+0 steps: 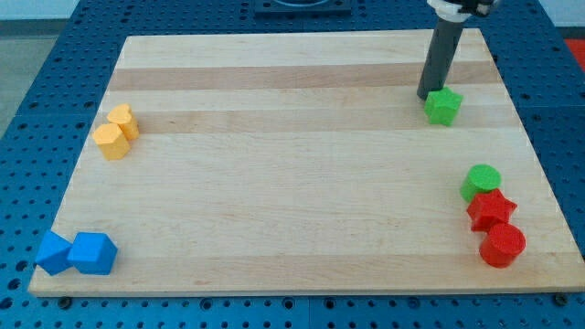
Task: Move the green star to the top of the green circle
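On the pale wood-grain counter (274, 183), the matte green star (443, 107) is being touched at its upper-left by my tip (426, 96), well above the green circle (481, 182).

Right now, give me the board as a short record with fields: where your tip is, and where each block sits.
tip: my tip at the view's upper right, just left of the green star, close or touching
green star: upper right, above the green circle with a gap between
green circle: right edge, top of a column
red blocks: red star, then red cylinder below
yellow blocks: pair at left
blue blocks: pair at lower left
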Tool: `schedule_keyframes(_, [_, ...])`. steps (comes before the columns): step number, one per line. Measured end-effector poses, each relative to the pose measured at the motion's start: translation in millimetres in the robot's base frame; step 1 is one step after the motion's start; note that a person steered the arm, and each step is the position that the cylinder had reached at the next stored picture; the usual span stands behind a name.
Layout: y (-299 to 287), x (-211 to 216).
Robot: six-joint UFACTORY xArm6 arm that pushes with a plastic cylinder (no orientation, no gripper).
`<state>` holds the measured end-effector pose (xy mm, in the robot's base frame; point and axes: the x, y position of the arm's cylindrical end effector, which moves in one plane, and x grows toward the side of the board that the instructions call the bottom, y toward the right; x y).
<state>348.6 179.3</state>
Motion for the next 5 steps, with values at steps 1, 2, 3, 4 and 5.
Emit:
schedule_keyframes(1, [0.0,11.9])
schedule_keyframes(2, [0.0,24.4])
schedule_keyframes(3, [0.0,35.6])
schedule_keyframes(4, [0.0,29.4])
schedule_keyframes(5, [0.5,19.5])
